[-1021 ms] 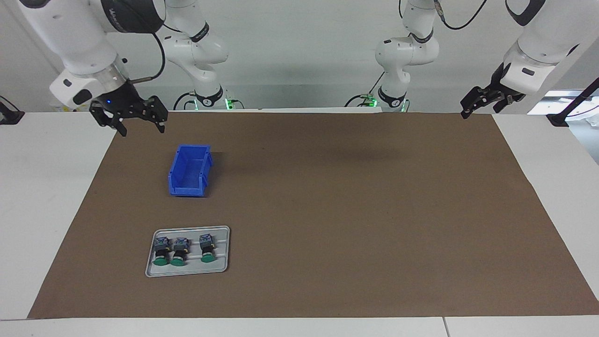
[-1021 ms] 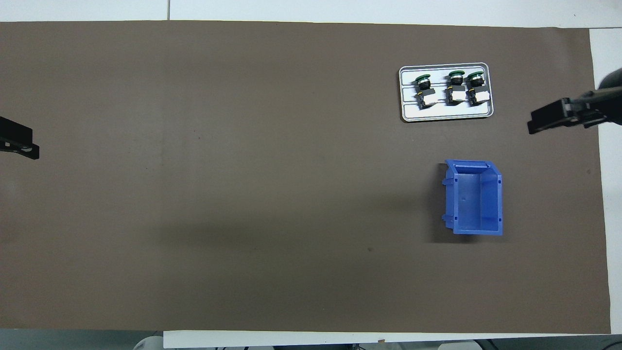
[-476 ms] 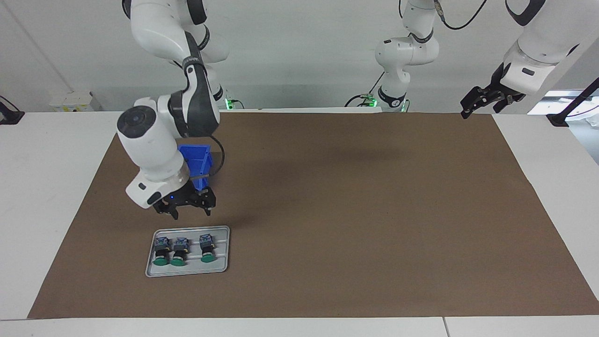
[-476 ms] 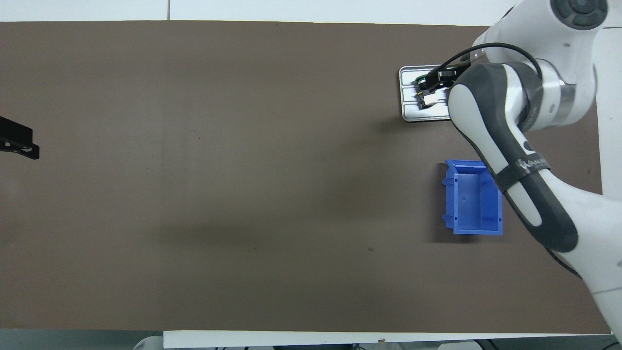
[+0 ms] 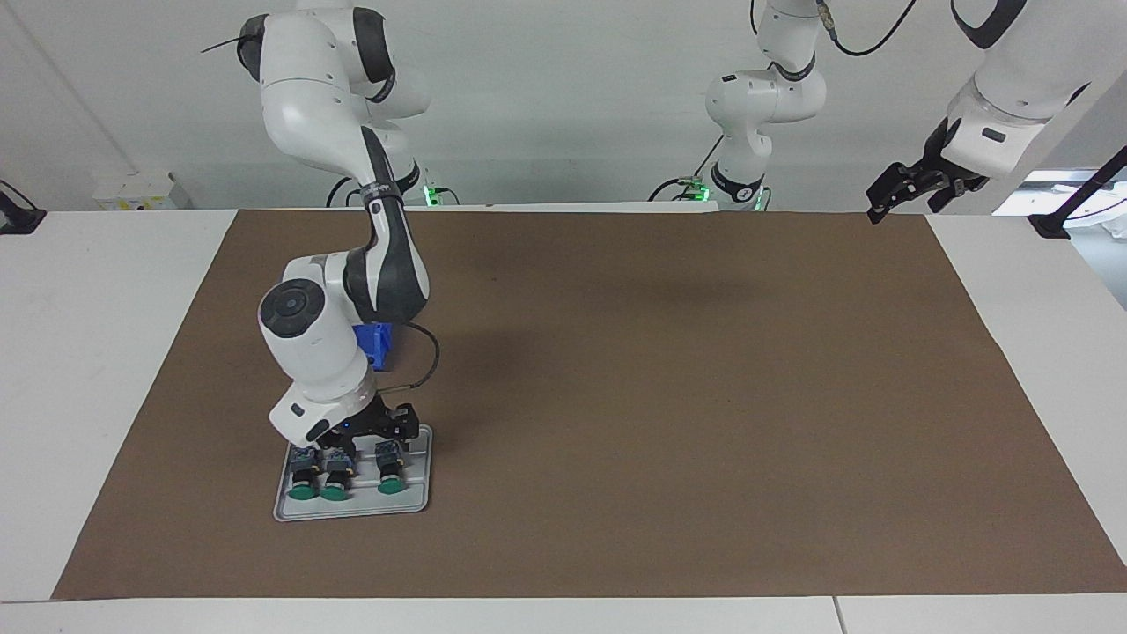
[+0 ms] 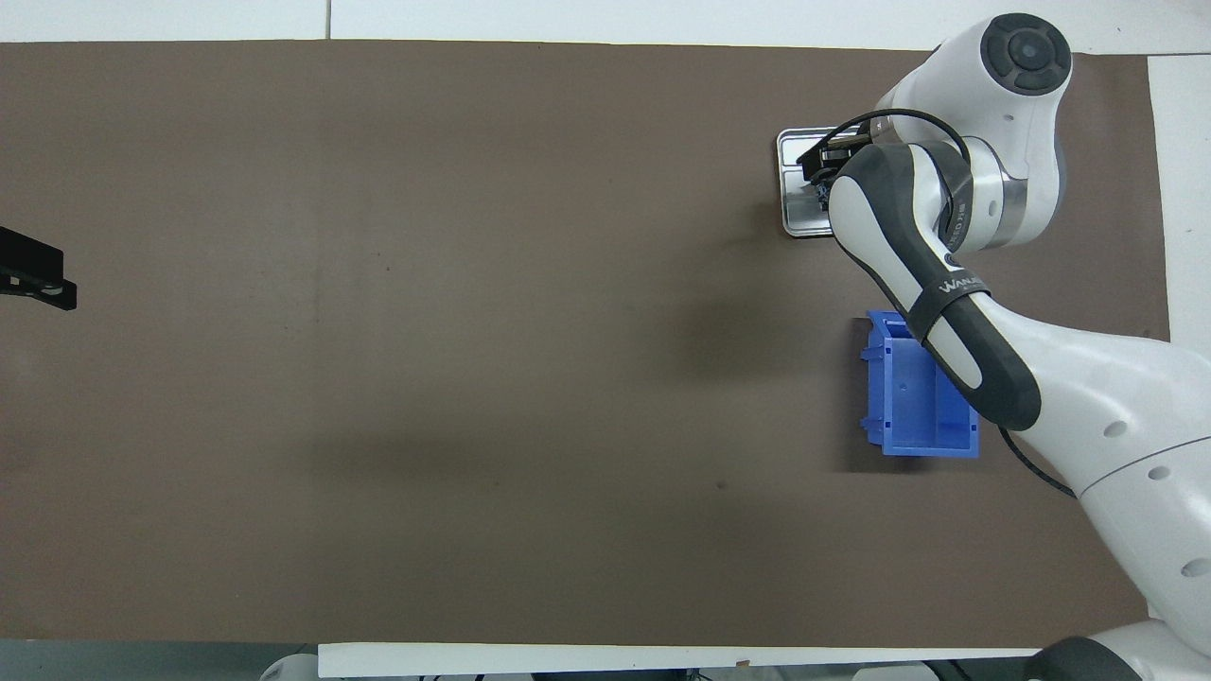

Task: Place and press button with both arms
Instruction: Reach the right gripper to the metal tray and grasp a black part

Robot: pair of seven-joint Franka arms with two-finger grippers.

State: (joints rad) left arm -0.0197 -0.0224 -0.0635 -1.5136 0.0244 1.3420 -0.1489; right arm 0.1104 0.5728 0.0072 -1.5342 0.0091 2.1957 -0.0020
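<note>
Three green-capped buttons lie side by side in a grey tray (image 5: pixel 352 509) toward the right arm's end of the table: one (image 5: pixel 304 475), one (image 5: pixel 335 472) and one (image 5: pixel 388 468). My right gripper (image 5: pixel 370 431) is low over the blue-grey bodies of the buttons, fingers apart, holding nothing. I cannot tell whether it touches any of them. In the overhead view the right arm covers the buttons; only the tray's corner (image 6: pixel 790 222) and the right gripper (image 6: pixel 821 163) show. My left gripper (image 5: pixel 907 192) waits open, raised over the mat's corner near its own base, and also shows in the overhead view (image 6: pixel 38 274).
A blue bin (image 6: pixel 906 397) stands on the brown mat (image 5: pixel 660 396), nearer to the robots than the tray; in the facing view the right arm hides most of the bin (image 5: pixel 379 345). White table (image 5: pixel 88 352) borders the mat.
My right arm swung from over the mat's corner near its base, passed the blue bin and came down to the tray of buttons. The left arm has not moved.
</note>
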